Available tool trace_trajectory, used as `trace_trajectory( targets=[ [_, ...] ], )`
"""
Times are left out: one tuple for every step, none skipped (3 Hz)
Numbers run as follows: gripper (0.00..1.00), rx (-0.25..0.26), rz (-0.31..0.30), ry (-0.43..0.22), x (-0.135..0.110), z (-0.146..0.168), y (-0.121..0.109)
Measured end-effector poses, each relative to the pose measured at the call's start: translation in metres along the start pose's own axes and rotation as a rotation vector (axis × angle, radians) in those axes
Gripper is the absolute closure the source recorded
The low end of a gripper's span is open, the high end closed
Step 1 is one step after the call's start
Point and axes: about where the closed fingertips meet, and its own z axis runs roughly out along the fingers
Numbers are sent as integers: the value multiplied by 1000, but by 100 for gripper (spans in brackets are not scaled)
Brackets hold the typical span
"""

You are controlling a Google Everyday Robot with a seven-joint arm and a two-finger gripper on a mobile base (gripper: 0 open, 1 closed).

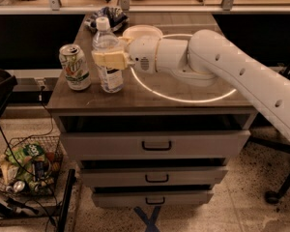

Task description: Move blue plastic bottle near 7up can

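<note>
The blue plastic bottle (pixel 108 76), clear with a white cap and a white label, stands upright on the wooden table top (pixel 183 88) near its front left. The 7up can (pixel 75 66), white and green with a silver top, stands just left of the bottle, a small gap between them. My gripper (pixel 108 60) reaches in from the right on a thick white arm, and its cream fingers (pixel 111 61) are closed around the bottle's middle.
A white round bowl (pixel 142 32) sits behind the gripper. A blue-and-white wrinkly bag (pixel 106 18) lies at the back left. Drawers are below the top. A wire basket (pixel 26 168) of packets stands on the floor at left.
</note>
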Motion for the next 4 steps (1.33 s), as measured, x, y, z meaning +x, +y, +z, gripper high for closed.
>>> trace_trajectory(
  targets=[
    [83,-5,-1,0,-1,2,2],
    [60,-9,-2,-1,-1,4,4],
    [37,-13,-2,-1,-2,6,5],
    [13,-17,-3,-1,-2,8,7]
  ],
)
